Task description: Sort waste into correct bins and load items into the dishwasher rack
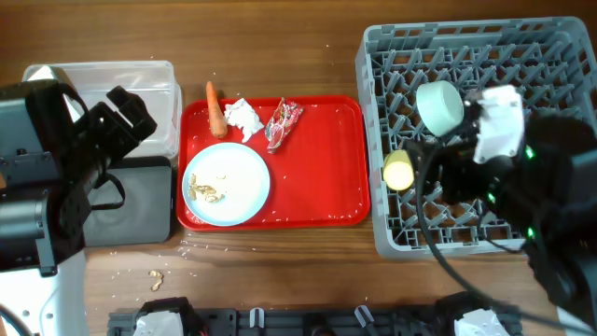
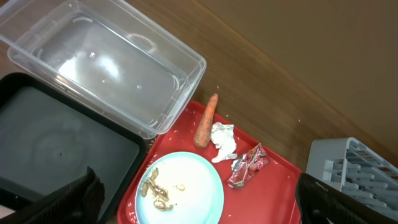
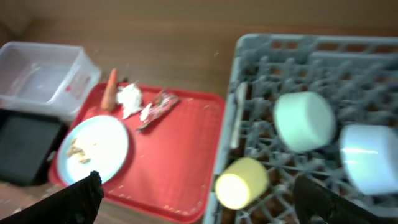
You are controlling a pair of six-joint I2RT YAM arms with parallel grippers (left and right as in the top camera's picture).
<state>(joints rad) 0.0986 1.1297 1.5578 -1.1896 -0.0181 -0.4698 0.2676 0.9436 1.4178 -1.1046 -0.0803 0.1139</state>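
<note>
Cup [image 3: 241, 182] + 2 bowls [image 3: 305, 121] in rack [image 3: 323, 46]

Wood table [image 1: 280, 47] w/ clear tub [image 1: 140, 79], black tray [image 1: 149, 201], red tray [image 1: 326, 168], grey rack [image 1: 369, 112], few crumbs [image 1: 156, 277].

Brown wooden table [image 1: 280, 47] fills the background in all three views, grain running left to right in overhead, a few pale specks on it. Surface matte, mid-brown, looks darker in left wrist view, blurred in right wrist view. Black rail [image 1: 308, 322] along overhead's bottom edge. Light even, shadows soft
</note>
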